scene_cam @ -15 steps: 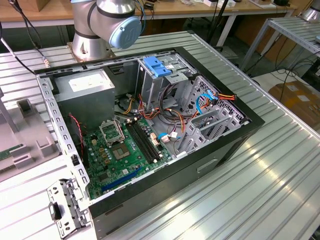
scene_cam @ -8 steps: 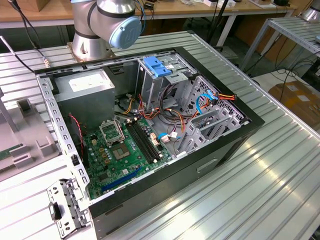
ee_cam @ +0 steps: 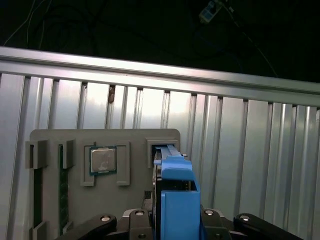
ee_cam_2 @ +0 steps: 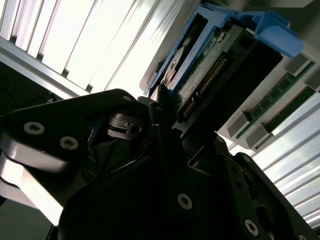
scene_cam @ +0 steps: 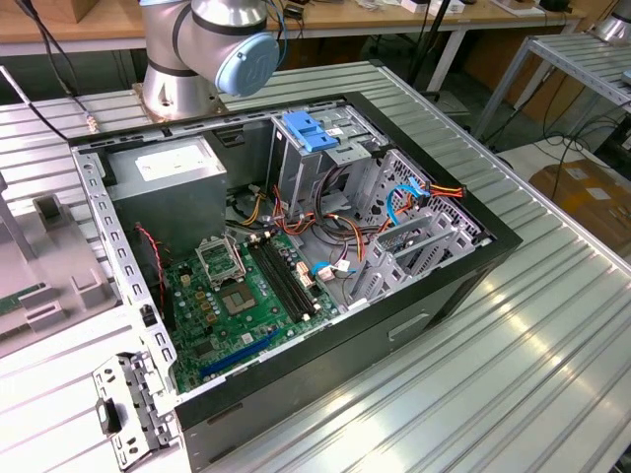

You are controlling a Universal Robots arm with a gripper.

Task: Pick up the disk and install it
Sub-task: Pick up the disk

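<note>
Black fingers [ee_cam: 136, 225] of the gripper [ee_cam: 176, 222] are closed on the flat silver hard disk in its blue plastic carrier frame [ee_cam: 176, 185], one on each side. The disk stands on edge at a raised slot of the grey plastic holder tray [ee_cam: 70, 140], beside a square silver processor chip [ee_cam: 103, 160] and a green memory stick [ee_cam: 63, 200]. In the exterior view that tray lies at nine o'clock on the ribbed aluminium table [scene_cam: 513, 374], the open black computer case [scene_cam: 345, 370] sits at the centre with nothing touching it, and the silver arm base with its blue joint cap [scene_cam: 212, 49] stands at eleven o'clock.
</note>
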